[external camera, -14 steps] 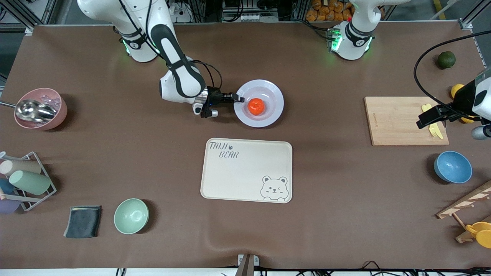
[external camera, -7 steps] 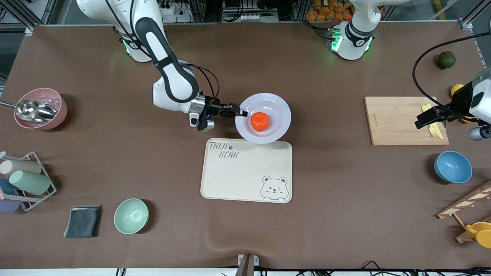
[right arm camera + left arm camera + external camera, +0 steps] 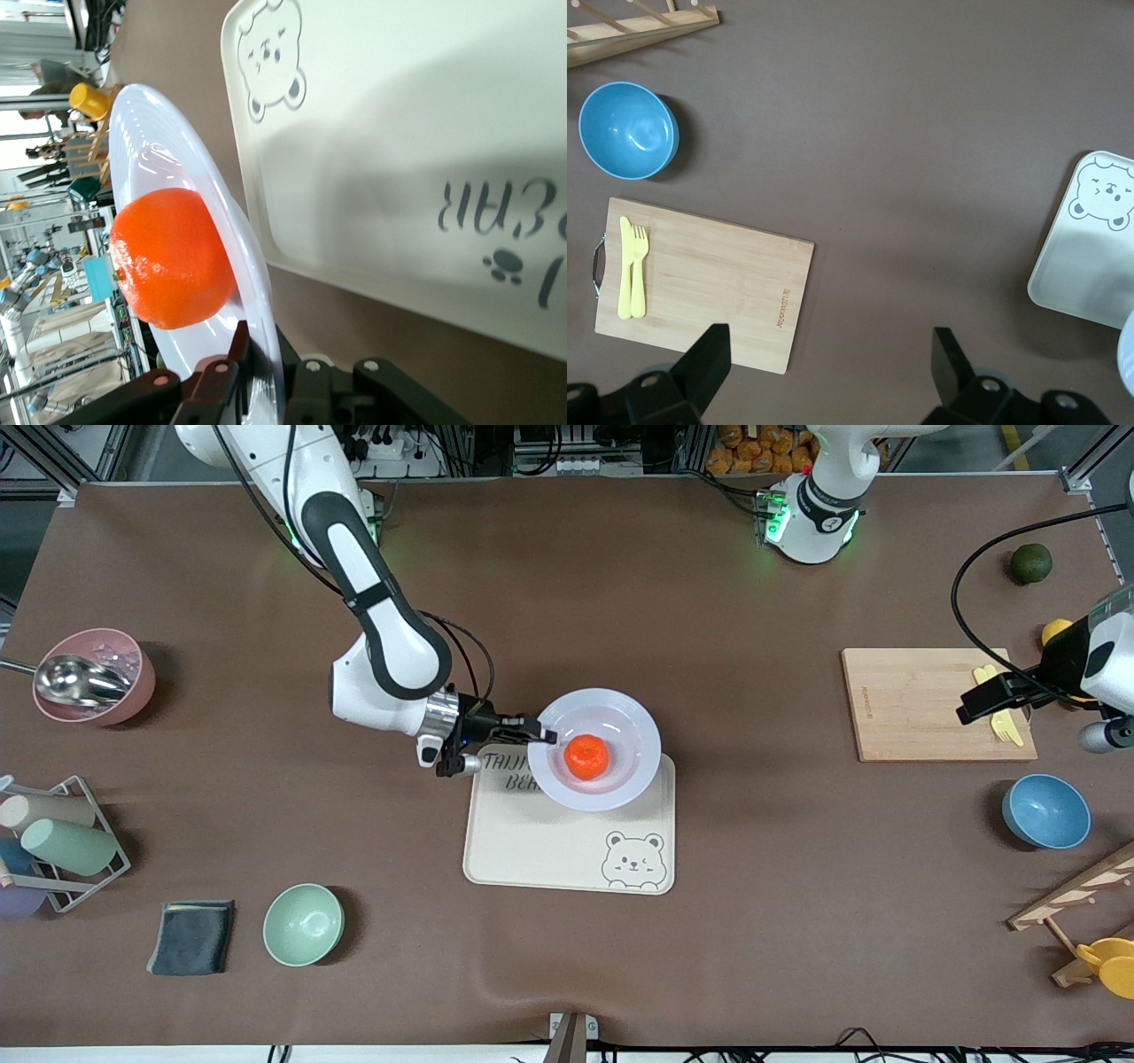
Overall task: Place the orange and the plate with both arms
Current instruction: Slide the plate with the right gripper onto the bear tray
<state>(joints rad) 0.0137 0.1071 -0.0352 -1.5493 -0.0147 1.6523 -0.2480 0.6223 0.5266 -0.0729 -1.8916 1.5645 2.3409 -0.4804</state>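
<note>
Pale plate (image 3: 631, 724) level in air over cream bear tray (image 3: 549, 850); orange (image 3: 586, 756) sits at centre.

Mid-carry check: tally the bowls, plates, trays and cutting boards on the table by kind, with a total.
Bowls: 3 – pink bowl, mint-green bowl, blue bowl
Plates: 1 – the plate carrying the orange, held at its rim in the right gripper
Trays: 1 – bear tray
Cutting boards: 1 – wooden cutting board
Total: 6
</note>
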